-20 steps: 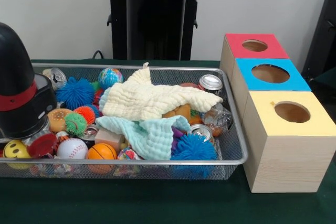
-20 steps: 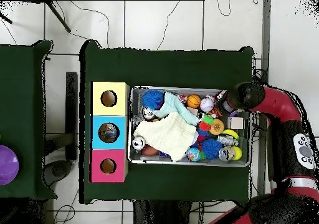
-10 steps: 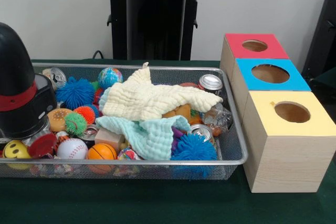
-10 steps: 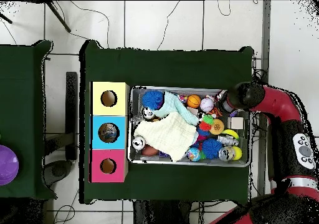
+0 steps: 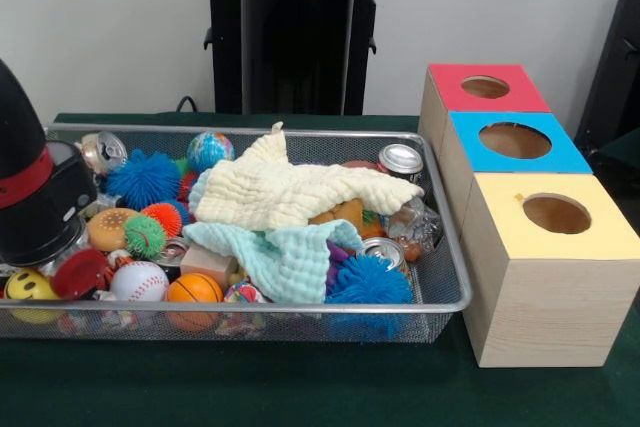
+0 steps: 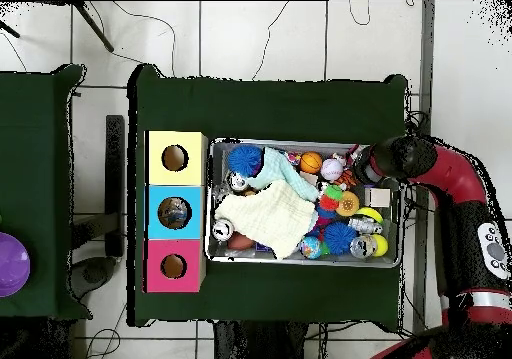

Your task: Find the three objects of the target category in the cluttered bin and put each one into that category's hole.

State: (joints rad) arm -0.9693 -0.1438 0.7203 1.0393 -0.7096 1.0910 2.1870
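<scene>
The red and black arm (image 6: 462,190) bends down over the end of the bin (image 5: 455,282) farthest from the three boxes (image 5: 515,197). Its gripper (image 5: 35,197) dips among the toys there, beside a baseball (image 5: 137,282); whether it grips anything cannot be told.

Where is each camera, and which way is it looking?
Front view: sits across the table, faces the robot; sees the silver wire-mesh bin, three wooden boxes, black pedestal and the arm's black and red end.
Overhead view: hangs above, looks straight down; the red and black arm enters from the lower right.
Both share the bin, the cream cloth, the yellow-topped box.
</scene>
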